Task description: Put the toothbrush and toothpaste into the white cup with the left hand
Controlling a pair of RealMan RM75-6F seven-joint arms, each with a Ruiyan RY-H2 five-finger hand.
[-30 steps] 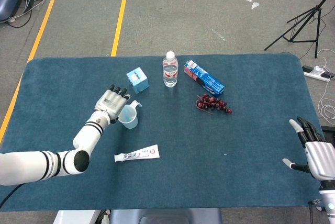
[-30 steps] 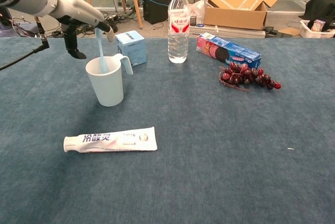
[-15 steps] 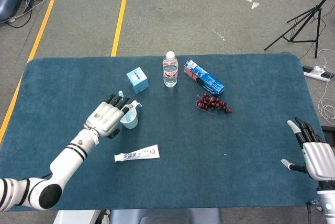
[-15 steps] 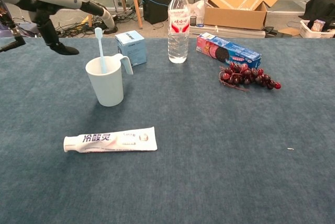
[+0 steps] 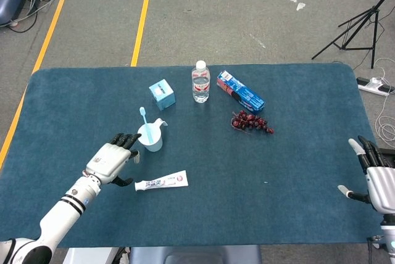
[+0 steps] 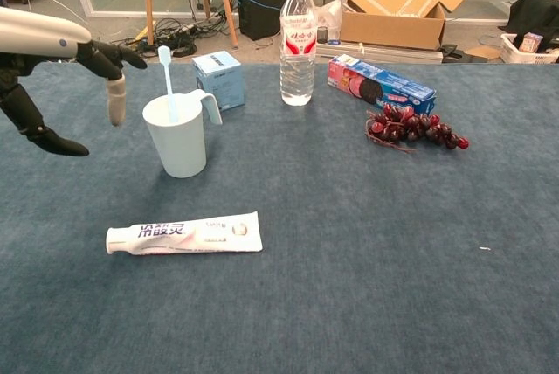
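Observation:
The white cup (image 5: 150,137) (image 6: 177,136) stands upright left of the table's middle, with the light blue toothbrush (image 5: 144,123) (image 6: 166,79) standing in it, head up. The toothpaste tube (image 5: 162,181) (image 6: 185,234) lies flat on the cloth just in front of the cup. My left hand (image 5: 111,159) (image 6: 61,64) hovers to the left of the cup and the tube, fingers spread, holding nothing. My right hand (image 5: 378,181) is at the table's right edge, fingers apart and empty; only the head view shows it.
Behind the cup stand a small blue box (image 5: 162,94) (image 6: 218,79) and a water bottle (image 5: 200,82) (image 6: 298,42). A blue biscuit pack (image 5: 240,91) (image 6: 380,84) and grapes (image 5: 250,122) (image 6: 415,128) lie right of centre on the blue table cloth (image 5: 259,177).
My left hand released the toothbrush, which now stands in the cup, and drew back toward the left and front. The right hand barely shifted.

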